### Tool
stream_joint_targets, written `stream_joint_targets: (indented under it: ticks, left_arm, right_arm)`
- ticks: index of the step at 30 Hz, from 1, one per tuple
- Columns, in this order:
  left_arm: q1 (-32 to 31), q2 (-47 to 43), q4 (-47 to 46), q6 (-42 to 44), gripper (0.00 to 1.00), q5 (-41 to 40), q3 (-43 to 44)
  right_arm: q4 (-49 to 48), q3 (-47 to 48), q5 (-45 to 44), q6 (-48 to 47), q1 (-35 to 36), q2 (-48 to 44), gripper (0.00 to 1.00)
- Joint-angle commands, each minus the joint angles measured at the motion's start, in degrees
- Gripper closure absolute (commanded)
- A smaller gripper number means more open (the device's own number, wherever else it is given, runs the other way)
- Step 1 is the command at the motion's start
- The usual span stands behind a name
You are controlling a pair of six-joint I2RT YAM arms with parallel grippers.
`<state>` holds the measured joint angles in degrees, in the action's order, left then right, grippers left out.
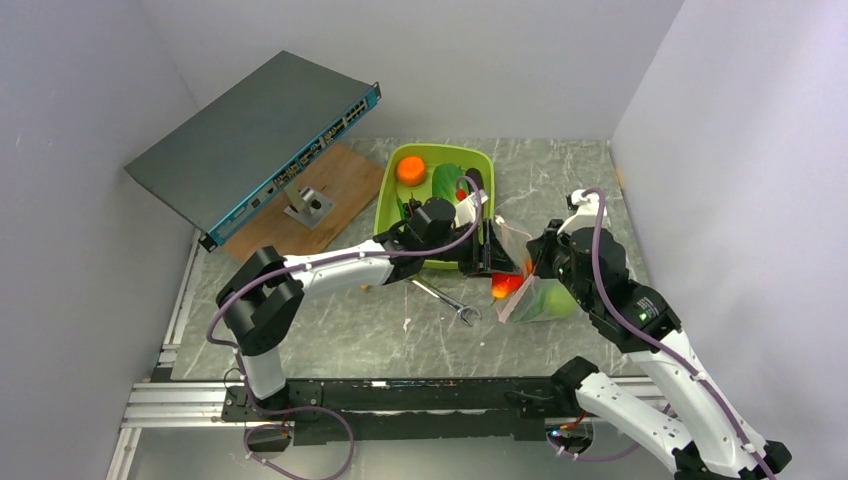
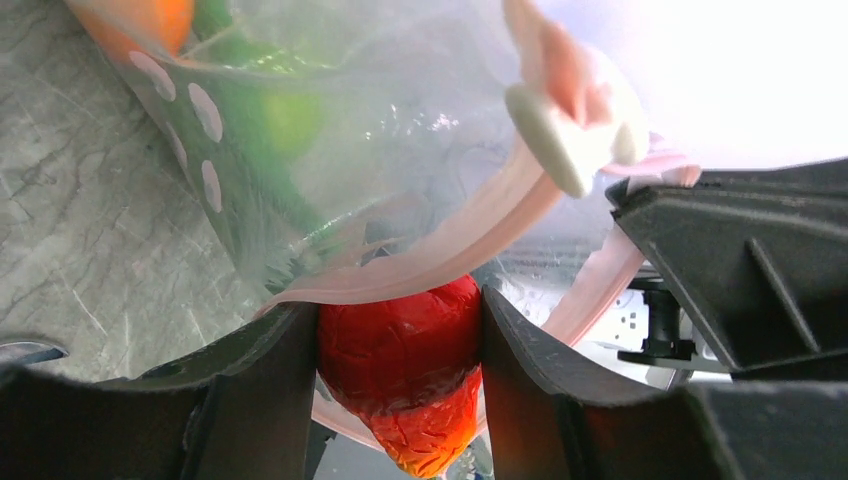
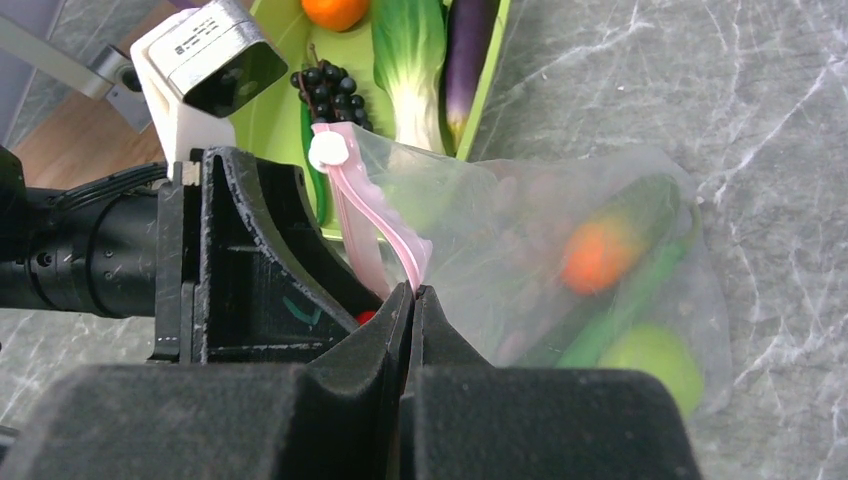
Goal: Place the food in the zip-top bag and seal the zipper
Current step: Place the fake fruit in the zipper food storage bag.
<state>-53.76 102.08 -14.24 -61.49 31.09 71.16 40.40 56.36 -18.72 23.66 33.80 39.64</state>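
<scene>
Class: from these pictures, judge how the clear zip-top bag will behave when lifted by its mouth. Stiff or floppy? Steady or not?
Probably floppy: the zip-top bag wrinkles and its pink zipper bends where the right claw pinches it. Likely bottom-heavy: the round green fruit lies at its far end, so it should sag and swing.

Bright even light, left wrist glare

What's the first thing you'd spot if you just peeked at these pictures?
The shiny red pepper, squeezed in the left claw right at the mouth of the clear bag. Beside it the right claw pinches its pink zipper. Farther back sits a bright lime-green tub with an orange inside.
</scene>
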Motion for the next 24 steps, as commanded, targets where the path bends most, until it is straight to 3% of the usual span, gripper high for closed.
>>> stream_joint_targets:
  ticks: [1, 8, 12, 16, 24]
  left_arm:
    - [0.49, -2.74, -0.79, -3.14, 0.54, -3.78, 1.41]
    - [0.97, -0.05, -6.92, -6.00, 0.37, -0.89, 2.20]
    - [0.88, -0.42, -3.69, -3.39, 0.28, -2.69, 3.20]
    - [0.85, -2.91, -1.57, -1.34, 0.10, -4.90, 2.23]
    - [0.92, -7.19, 5.59, 5.67, 0.13, -8.33, 2.05]
  right_arm:
    - [-3.74, 0.19, 2.14, -0.80, 0.21, 0.00, 1.00]
    - [-3.86, 0.38, 2.92, -1.00, 0.18, 0.73, 1.00]
    - [-4.11, -0.15, 2.47, -1.07, 0.15, 0.39, 1.00]
    - [-3.09, 0.41, 2.01, -0.90, 0.21, 0.83, 1.00]
    - [-3.19, 0.29, 1.45, -1.17, 0.14, 1.77, 1.00]
